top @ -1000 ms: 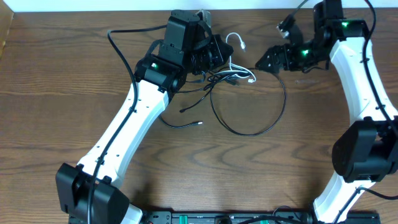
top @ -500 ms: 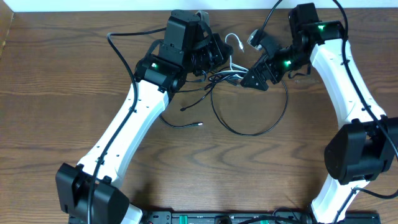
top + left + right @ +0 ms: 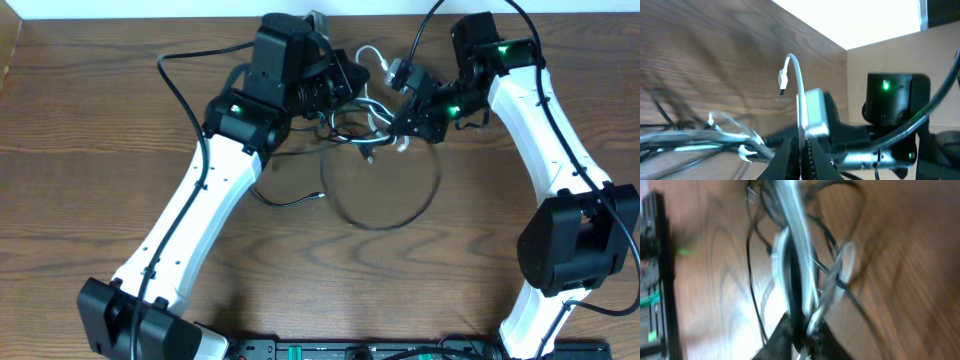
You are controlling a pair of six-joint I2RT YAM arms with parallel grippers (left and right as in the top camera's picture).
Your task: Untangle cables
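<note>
The white cable (image 3: 372, 108) and the black cable (image 3: 385, 222) are tangled near the table's back edge, between my two grippers. The black one hangs down into a wide loop on the wood. My left gripper (image 3: 342, 92) is shut on the white cable (image 3: 799, 85), whose plug end (image 3: 783, 81) arcs up above the jaws. My right gripper (image 3: 400, 124) has come in from the right and is shut on silvery white strands (image 3: 792, 240) of the tangle. Thin black cable loops (image 3: 752, 270) run beside them; this view is blurred.
A loose black plug end (image 3: 318, 195) lies on the wood left of the loop. The left arm's own thick cord (image 3: 175, 85) curves out at the back left. The table's back edge (image 3: 200, 17) is close behind both grippers.
My right gripper has moved left to the tangle and gone from open to shut on the white strands. The left arm has shifted slightly left, and the black loop has slid left with it.
</note>
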